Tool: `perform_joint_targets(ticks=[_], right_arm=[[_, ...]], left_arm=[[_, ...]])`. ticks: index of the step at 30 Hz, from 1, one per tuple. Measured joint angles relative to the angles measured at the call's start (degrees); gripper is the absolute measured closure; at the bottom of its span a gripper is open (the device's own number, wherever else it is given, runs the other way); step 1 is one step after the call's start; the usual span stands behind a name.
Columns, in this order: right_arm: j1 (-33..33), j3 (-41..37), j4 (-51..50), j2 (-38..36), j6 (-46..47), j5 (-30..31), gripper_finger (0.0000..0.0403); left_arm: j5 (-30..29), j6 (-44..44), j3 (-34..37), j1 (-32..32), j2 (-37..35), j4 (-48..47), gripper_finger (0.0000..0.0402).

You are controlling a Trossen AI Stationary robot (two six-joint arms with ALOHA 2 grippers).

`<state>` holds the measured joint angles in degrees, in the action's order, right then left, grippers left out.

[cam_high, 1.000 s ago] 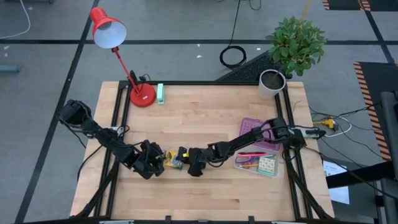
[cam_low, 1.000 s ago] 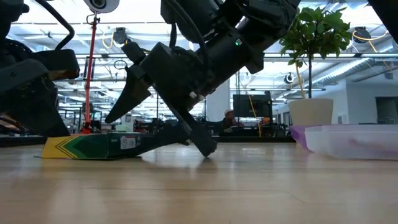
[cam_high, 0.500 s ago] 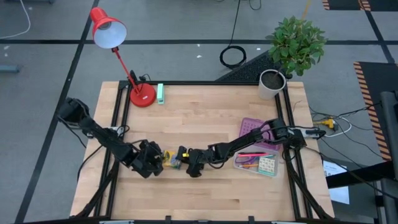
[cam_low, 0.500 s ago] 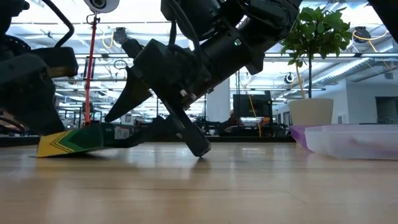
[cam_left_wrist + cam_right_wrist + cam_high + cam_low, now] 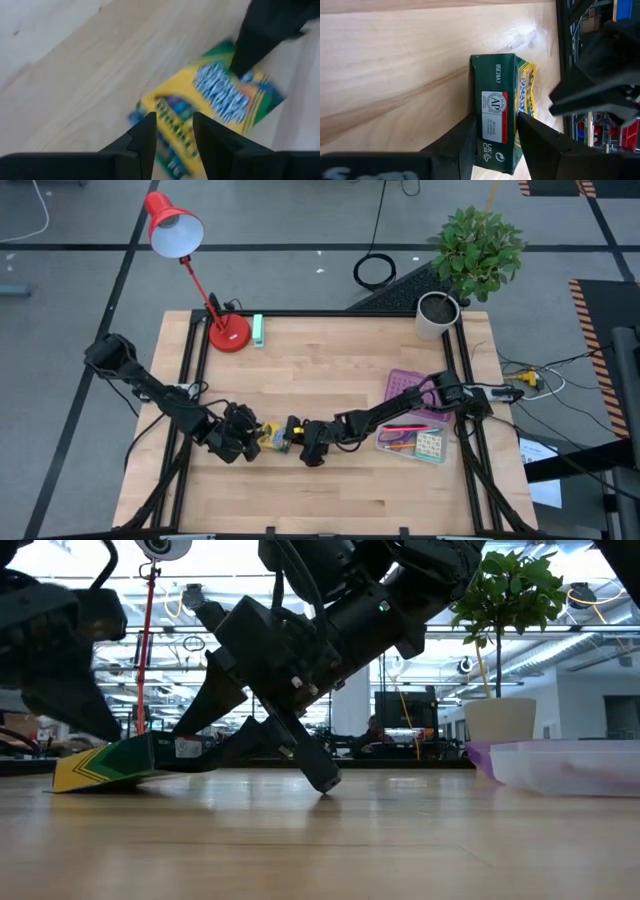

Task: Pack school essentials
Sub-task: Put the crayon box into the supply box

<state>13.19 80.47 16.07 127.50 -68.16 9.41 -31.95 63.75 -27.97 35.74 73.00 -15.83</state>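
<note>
One crayon box (image 5: 276, 439) sits at about eight o'clock from the table's centre, and the right gripper (image 5: 297, 442) grips it: in the right wrist view the two dark fingers (image 5: 465, 140) bracket the box's green side panel, and in the low view one end of the box (image 5: 130, 760) is tipped up off the wood while the yellow chevron end rests on the table (image 5: 330, 370). The left gripper (image 5: 250, 442) stands just at the box's nine o'clock side, its fingers (image 5: 147, 140) parted and closing on nothing, the box's printed face under them. The step in hand looks like the pick-up of the crayon box, not yet clear of the table. The next move, as I judge it, calls for the right gripper to open and leave the box on the table; toward three o'clock the purple tray (image 5: 402, 385) and the clear case (image 5: 412, 445) lie near the right edge; the tilted hold could let the box slip. Counted: one crayon box, one patterned square pack (image 5: 430, 445) and some pink and orange pencils in the case, their number too small to tell; one red lamp (image 5: 190, 260), one mint-green block (image 5: 258, 330), one potted plant (image 5: 470, 255).
</note>
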Motion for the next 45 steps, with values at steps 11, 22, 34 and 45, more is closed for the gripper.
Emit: perform_joint_targets(ticks=[11, 22, 34, 45], right_arm=[[0.43, 0.00, -0.83, -0.02, 0.43, 2.49, 0.0234], [0.55, -0.08, -1.49, -0.34, 2.74, 2.59, 0.0145], [0.46, -0.28, -9.16, -4.56, 7.73, 1.97, 0.0140], [-0.03, -0.22, -8.67, -4.46, 7.43, 1.66, 0.0140]], left_arm=[[-3.92, 8.67, -0.04, 6.08, 4.44, -4.05, 0.0270], [-4.58, 8.55, -0.11, 6.13, 7.57, -1.84, 0.0270], [-4.26, 8.15, -0.11, 4.91, 7.57, -1.51, 0.0270], [-4.40, 10.43, 1.48, 4.80, 7.53, -1.23, 0.0270]])
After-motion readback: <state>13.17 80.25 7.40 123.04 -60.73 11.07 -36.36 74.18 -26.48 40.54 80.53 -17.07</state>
